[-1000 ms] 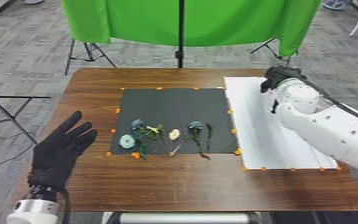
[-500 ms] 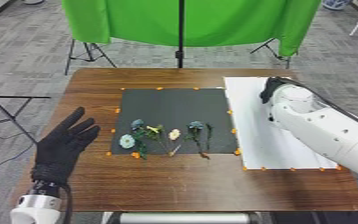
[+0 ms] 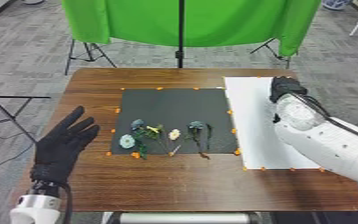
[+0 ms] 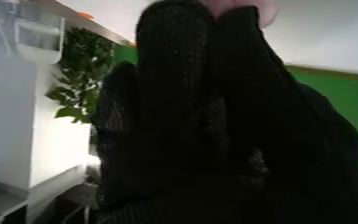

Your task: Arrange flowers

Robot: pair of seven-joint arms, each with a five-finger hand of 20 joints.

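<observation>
In the head view, my right hand (image 3: 287, 86) is over the far part of the white sheet (image 3: 264, 145), beyond the black mat's right side. Its black glove (image 4: 184, 120) fills much of the right wrist view, with a pink thing (image 4: 266, 11) at its tips; whether it is held is unclear. My left hand (image 3: 65, 145) is open over the table's left side. Along the near part of the black mat (image 3: 175, 105) lie a pale blue flower (image 3: 127, 141), a blue one (image 3: 137, 123), a yellow one (image 3: 153, 129), a cream one (image 3: 175, 134) and another blue flower (image 3: 196, 125).
The brown table (image 3: 184, 185) has orange markers around the mat and sheet. A green cloth (image 3: 184, 22) hangs on a stand behind it. Green leaves (image 4: 78, 70) and a clear container (image 4: 39, 37) show in the right wrist view.
My right hand first came nearer and to the left, then shifted back a little to the right, with its forearm lower and farther right. My left hand moved only slightly; the flowers stayed put.
</observation>
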